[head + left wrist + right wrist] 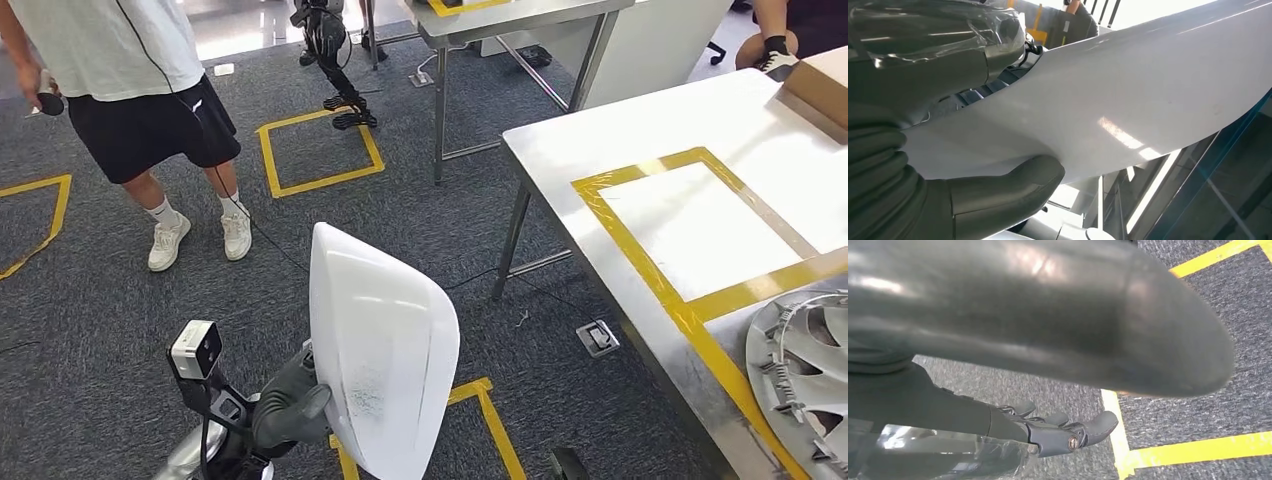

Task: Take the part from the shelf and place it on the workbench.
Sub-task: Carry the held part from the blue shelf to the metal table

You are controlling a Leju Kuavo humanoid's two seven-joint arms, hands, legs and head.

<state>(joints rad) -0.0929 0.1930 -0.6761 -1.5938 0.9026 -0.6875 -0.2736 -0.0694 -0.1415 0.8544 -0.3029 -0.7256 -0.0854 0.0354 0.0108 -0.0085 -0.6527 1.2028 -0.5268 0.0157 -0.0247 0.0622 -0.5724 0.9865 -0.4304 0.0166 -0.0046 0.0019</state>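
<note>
Firmly, white part (1128, 95) pinched by left hand (923, 150)

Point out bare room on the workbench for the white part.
Free: the white top inside the yellow tape rectangle on the steel workbench. Crowded: near corner, silver hubcap; far corner, brown cardboard box. The left hand holds the white moulded panel.

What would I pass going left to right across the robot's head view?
Person → left hand → white part → workbench → silver wheel cover.
</note>
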